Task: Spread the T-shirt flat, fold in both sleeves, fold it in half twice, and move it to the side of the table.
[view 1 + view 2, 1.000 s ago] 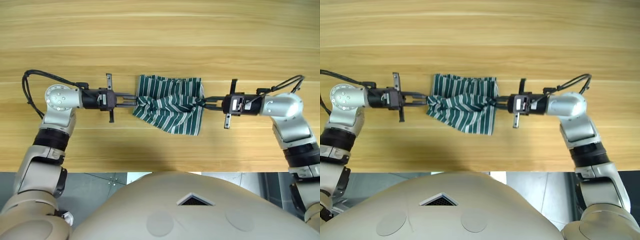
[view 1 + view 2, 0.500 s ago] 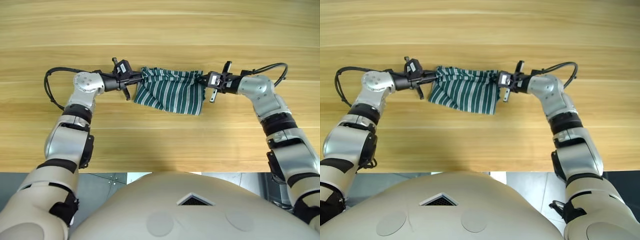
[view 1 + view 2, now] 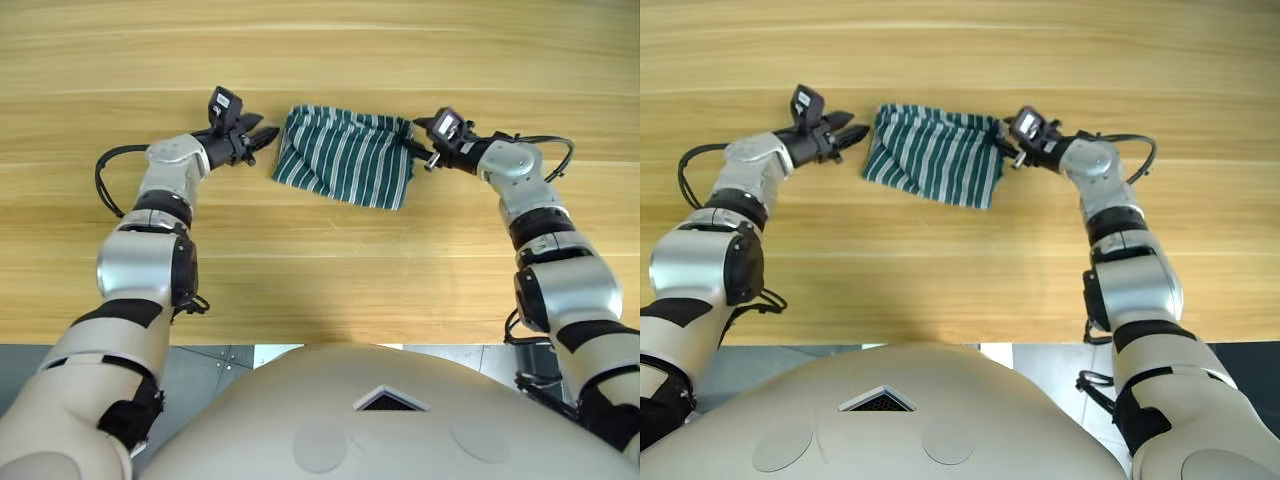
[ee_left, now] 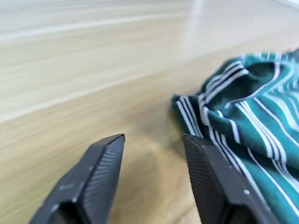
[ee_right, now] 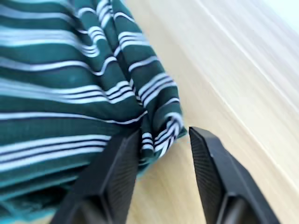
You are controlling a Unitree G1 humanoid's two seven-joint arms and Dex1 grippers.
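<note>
Left wrist view, T-shirt (image 4: pixel 252 116) beside parted fingers (image 4: pixel 100 170)

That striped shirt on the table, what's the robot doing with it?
A two-armed robot is folding the green striped T-shirt, which lies in a rumpled bundle on the wooden table. Its left gripper is open just beside the bundle's left edge, not touching. Its right gripper is open at the right edge, a cloth corner between its jaws.

Table (image 3: pixel 320 60): light wood, grain running side to side. On it: one T-shirt (image 3: pixel 345 158), green with white stripes, bunched.
</note>
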